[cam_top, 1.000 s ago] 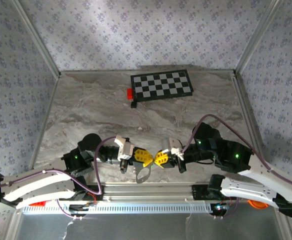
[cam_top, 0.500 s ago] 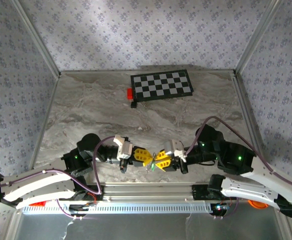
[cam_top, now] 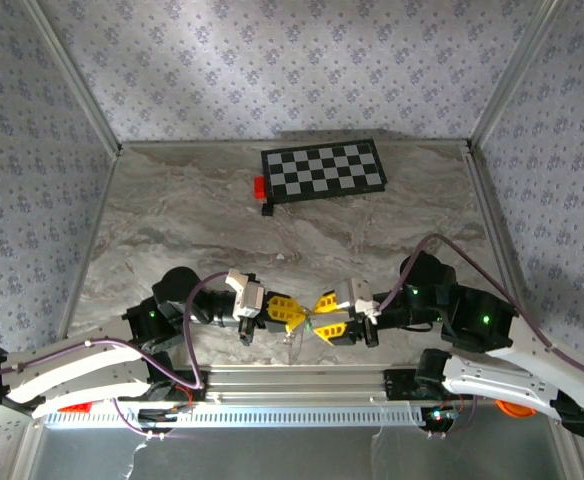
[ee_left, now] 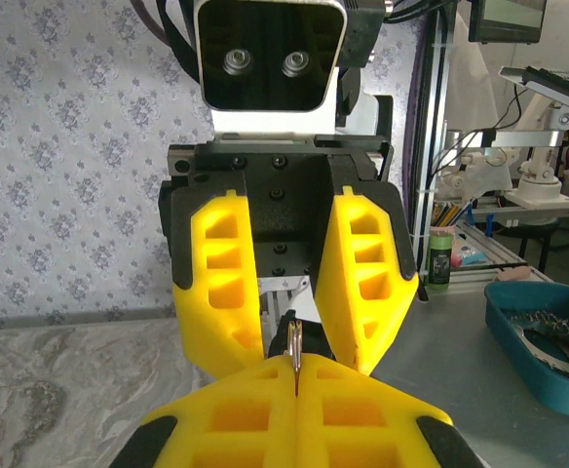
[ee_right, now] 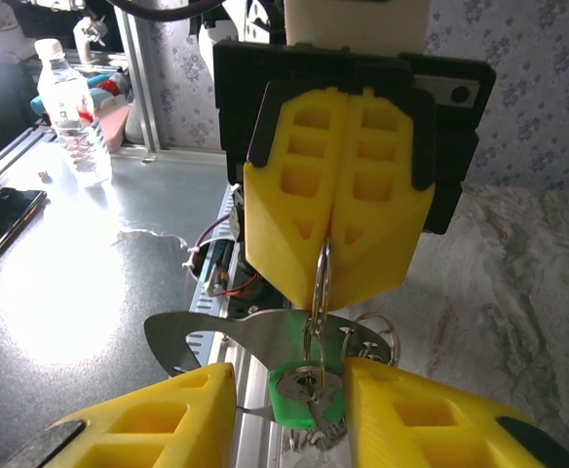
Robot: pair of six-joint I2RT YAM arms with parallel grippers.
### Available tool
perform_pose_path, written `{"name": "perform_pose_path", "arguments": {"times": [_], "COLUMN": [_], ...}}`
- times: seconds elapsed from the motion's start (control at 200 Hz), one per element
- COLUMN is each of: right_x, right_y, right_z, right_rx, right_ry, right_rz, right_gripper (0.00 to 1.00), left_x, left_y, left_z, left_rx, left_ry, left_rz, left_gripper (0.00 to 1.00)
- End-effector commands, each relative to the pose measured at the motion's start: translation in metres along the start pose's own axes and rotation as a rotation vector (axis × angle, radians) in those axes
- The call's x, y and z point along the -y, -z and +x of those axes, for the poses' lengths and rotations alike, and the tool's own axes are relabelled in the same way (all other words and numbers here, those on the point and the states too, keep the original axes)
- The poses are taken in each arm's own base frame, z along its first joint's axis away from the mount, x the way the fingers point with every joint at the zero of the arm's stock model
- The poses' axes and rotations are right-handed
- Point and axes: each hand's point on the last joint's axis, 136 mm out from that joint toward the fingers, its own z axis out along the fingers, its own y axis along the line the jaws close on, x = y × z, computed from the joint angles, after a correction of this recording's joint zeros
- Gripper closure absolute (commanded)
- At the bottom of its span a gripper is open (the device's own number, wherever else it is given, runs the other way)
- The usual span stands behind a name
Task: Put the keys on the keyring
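Two pincers face each other tip to tip at the lower middle of the top view, above the near edge of the grey marble table (cam_top: 192,230). The left pincer (cam_top: 294,318) has its yellow pads pressed together on the thin grey metal keyring (ee_right: 322,288), held edge-on at the centre of the right wrist view. Flat silvery metal keys (ee_right: 221,341) and a bright green tag (ee_right: 299,400) sit at the ring's lower end, low in that frame. The right pincer (cam_top: 318,319) stands apart around them, clamping nothing. A black-and-white checkerboard (cam_top: 324,170) lies at the upper middle, well apart.
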Motion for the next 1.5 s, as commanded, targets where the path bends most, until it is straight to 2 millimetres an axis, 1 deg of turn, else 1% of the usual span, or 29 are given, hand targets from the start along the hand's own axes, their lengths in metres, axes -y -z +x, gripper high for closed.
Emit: {"name": "perform_pose_path", "arguments": {"times": [0.0, 0.225, 0.35, 0.635, 0.87, 1.004, 1.099, 1.154, 1.274, 1.494], "right_x": [0.005, 0.006, 0.008, 0.010, 0.013, 0.014, 0.012, 0.012, 0.012, 0.015], "right_y": [0.004, 0.002, 0.000, -0.004, -0.014, -0.014, -0.013, -0.013, -0.015, -0.017], "right_z": [-0.009, -0.008, -0.005, 0.003, 0.010, 0.009, 0.008, 0.008, 0.010, 0.010], "right_rx": [0.035, 0.032, 0.016, -0.015, -0.048, -0.047, -0.040, -0.037, -0.046, -0.049], "right_ry": [0.022, 0.020, 0.015, 0.003, -0.014, -0.009, -0.007, -0.007, -0.018, -0.020], "right_rz": [0.038, 0.038, 0.041, 0.047, 0.033, 0.032, 0.029, 0.026, 0.021, 0.030], "right_gripper": [0.68, 0.78, 0.81, 1.00, 1.00, 1.00, 0.96, 0.96, 1.00, 1.00], "left_x": [0.007, 0.008, 0.009, 0.010, 0.012, 0.013, 0.014, 0.014, 0.016, 0.023], "left_y": [0.003, 0.003, 0.002, 0.003, 0.001, 0.002, 0.003, 0.003, 0.002, 0.001], "left_z": [-0.029, -0.030, -0.031, -0.030, -0.028, -0.028, -0.028, -0.028, -0.029, -0.031], "left_rx": [0.076, 0.077, 0.079, 0.082, 0.079, 0.082, 0.083, 0.084, 0.083, 0.091], "left_ry": [-0.042, -0.044, -0.044, -0.041, -0.039, -0.039, -0.039, -0.041, -0.040, -0.037], "left_rz": [0.020, 0.030, 0.034, 0.044, 0.062, 0.065, 0.065, 0.067, 0.081, 0.123], "left_gripper": [1.00, 1.00, 1.00, 1.00, 1.00, 1.00, 1.00, 1.00, 1.00, 1.00]}}
